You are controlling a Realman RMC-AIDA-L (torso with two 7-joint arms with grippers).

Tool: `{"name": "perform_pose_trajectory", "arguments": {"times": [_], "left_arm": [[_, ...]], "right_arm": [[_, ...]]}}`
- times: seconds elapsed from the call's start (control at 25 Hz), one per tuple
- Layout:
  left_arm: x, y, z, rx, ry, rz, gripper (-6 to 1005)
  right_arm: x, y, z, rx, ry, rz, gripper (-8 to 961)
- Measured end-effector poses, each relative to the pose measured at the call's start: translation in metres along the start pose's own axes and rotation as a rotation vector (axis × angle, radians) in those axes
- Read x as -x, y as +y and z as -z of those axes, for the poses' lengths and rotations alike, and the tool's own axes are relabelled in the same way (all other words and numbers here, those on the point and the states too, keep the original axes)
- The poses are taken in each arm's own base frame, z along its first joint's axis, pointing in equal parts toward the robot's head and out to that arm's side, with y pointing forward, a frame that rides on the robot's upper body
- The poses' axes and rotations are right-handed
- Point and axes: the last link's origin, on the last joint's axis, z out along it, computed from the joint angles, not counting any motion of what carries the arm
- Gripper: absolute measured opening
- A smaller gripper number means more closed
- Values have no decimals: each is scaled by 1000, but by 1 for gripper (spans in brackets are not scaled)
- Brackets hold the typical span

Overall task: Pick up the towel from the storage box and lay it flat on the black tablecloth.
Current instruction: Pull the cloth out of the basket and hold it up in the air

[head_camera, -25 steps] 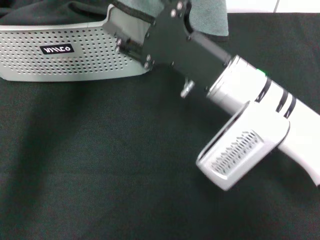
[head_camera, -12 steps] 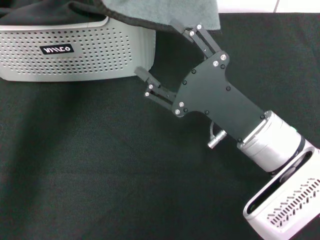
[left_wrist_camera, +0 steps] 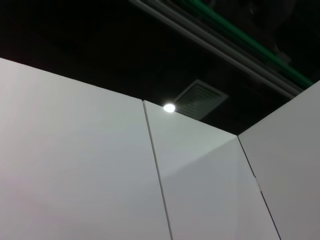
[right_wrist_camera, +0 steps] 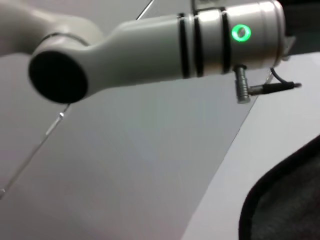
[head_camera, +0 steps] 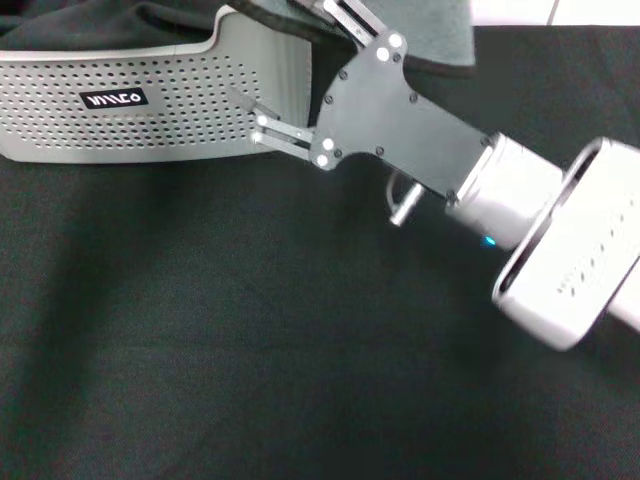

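grey plush shows at the top of the head view, where the towel hangs over the right end of the storage box, its grey side facing the camera and its black trim running along the lower edge. the box is a pale perforated basket with a small black logo label on its front wall; bunched dark fabric fills the part of its inside that can be seen. the box stands on the black tablecloth, which covers nearly all of the surface in view. the right gripper reaches in from the right and points up and to the left at the box's rounded right corner. its fingers are spread apart: the lower finger lies in front of the box's outer wall near the corner, and the upper finger runs up against the hanging towel at the frame's top edge. whether either finger actually touches cloth or plastic cannot be told. nothing is clamped between them. in the right wrist view a dark, black-trimmed edge of cloth shows in one corner, below the arm's white tube with a green light. the left wrist view shows only white wall panels and a dark ceiling with a lamp; the left gripper is seen nowhere.
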Motion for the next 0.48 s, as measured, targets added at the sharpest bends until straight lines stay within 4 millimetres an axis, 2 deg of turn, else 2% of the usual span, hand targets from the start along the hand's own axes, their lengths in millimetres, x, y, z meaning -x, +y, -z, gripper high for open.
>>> {"name": "perform_pose_trajectory", "arguments": {"times": [0.12,0.48], "left_arm": [[0,0,0,0,4,7,43],[-1,2,-1,6,6,9,43]], "right_arm": [[0,-4,-7,34,-12,-61,786],[6,23,-8,167,-23,-73,751]]}}
